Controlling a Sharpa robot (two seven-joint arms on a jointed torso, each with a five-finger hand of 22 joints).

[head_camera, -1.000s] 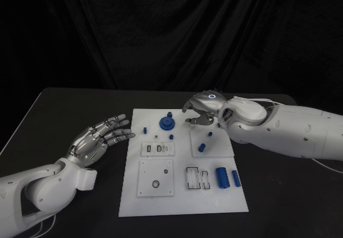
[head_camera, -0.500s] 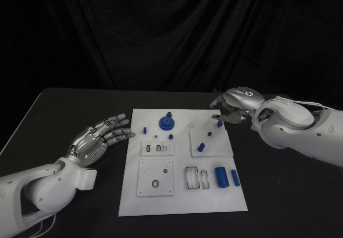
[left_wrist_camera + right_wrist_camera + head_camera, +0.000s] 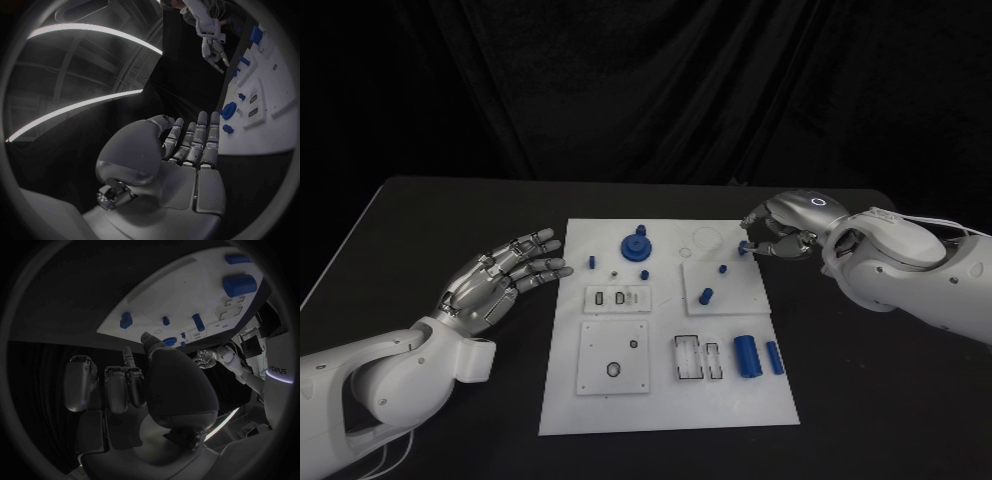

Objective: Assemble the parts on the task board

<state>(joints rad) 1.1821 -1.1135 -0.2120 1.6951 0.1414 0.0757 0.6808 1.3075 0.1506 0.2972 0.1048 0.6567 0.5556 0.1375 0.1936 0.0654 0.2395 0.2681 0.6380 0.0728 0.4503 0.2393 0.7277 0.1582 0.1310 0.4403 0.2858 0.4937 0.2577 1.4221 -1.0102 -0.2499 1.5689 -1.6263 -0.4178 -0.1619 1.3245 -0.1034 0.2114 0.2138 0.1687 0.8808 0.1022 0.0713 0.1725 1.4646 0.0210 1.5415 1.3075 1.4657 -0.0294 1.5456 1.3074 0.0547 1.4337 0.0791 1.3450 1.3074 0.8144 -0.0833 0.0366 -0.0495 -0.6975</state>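
- The right hand (image 3: 783,232) hangs at the far right corner of the task board (image 3: 668,400), fingers curled in. A small blue part (image 3: 743,247) sits right at its fingertips, but whether it's actually pinched or just touching, can't tell.
- The left hand (image 3: 502,278) hovers just off the board's left edge over the black table (image 3: 430,230), fingers spread and holding nothing.
- Closest to the left hand's fingertips is a small blue peg (image 3: 591,264), and a bit further in stands the blue gear piece (image 3: 636,246).
- Toward the robot from the right hand, a short blue pin (image 3: 707,296) stands upright on a raised square plate (image 3: 726,290).
- Further toward the robot, well apart from both hands, lie a fat blue cylinder (image 3: 747,357) and a slimmer blue bar (image 3: 776,359).
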